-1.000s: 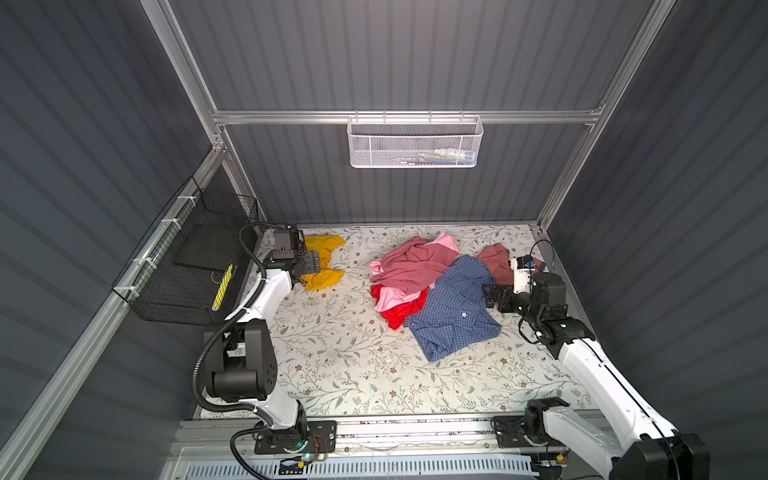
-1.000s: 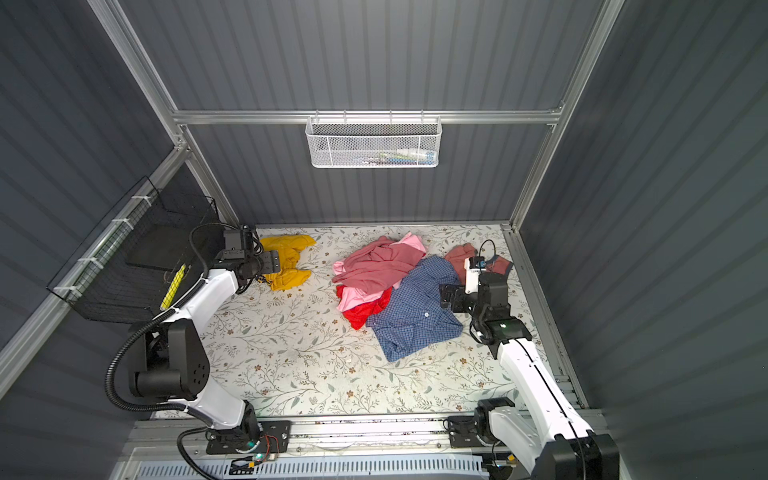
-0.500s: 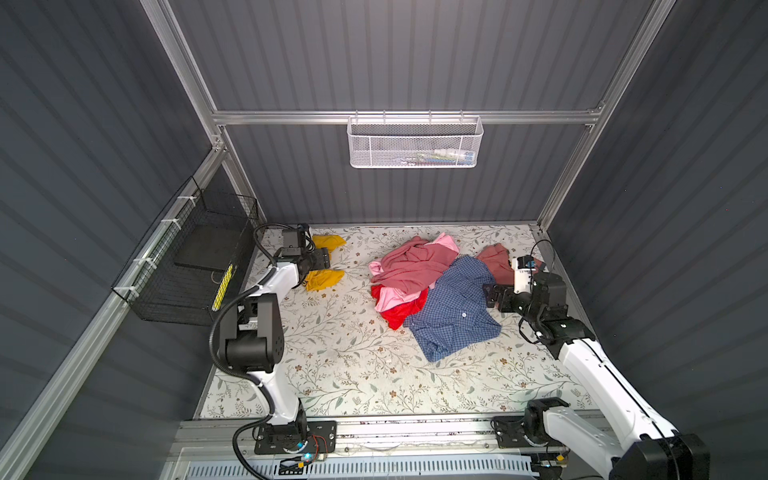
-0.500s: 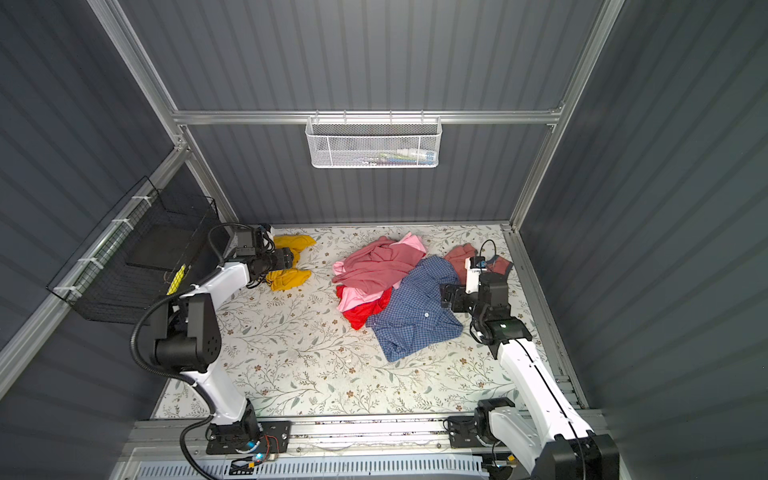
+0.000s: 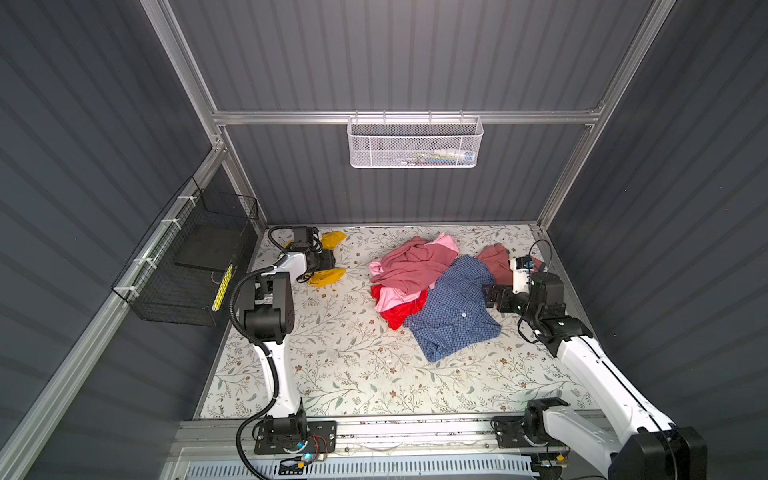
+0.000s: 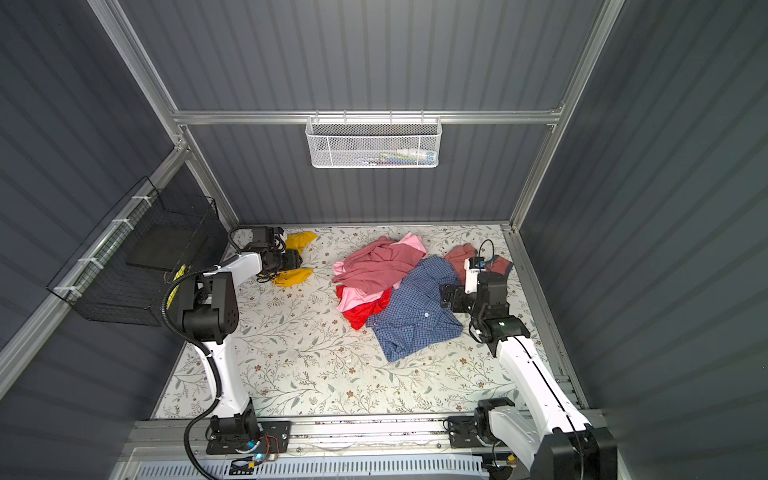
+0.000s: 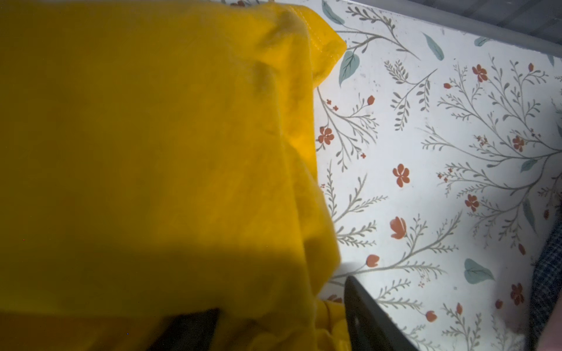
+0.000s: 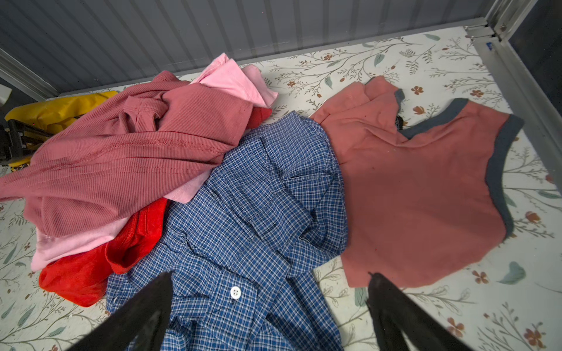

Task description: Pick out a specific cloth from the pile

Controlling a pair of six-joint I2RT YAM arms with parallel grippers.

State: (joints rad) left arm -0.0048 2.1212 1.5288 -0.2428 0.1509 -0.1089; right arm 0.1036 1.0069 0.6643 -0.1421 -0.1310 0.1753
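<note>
At back left, left jaws have advanced astride the cloth, grip unclear; right jaws unchanged, spread.

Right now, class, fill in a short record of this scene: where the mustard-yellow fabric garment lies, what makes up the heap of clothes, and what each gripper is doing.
target: mustard-yellow soft garment
location: on the floral table, far left corner, apart from the heap
rest: heap of garments mid-table, made up of dusty rose, light pink, shiny red and a blue checked shirt
left: left gripper down on the yellow garment; grip cannot be told
right: right gripper open, holding nothing, at the checked shirt's edge
</note>
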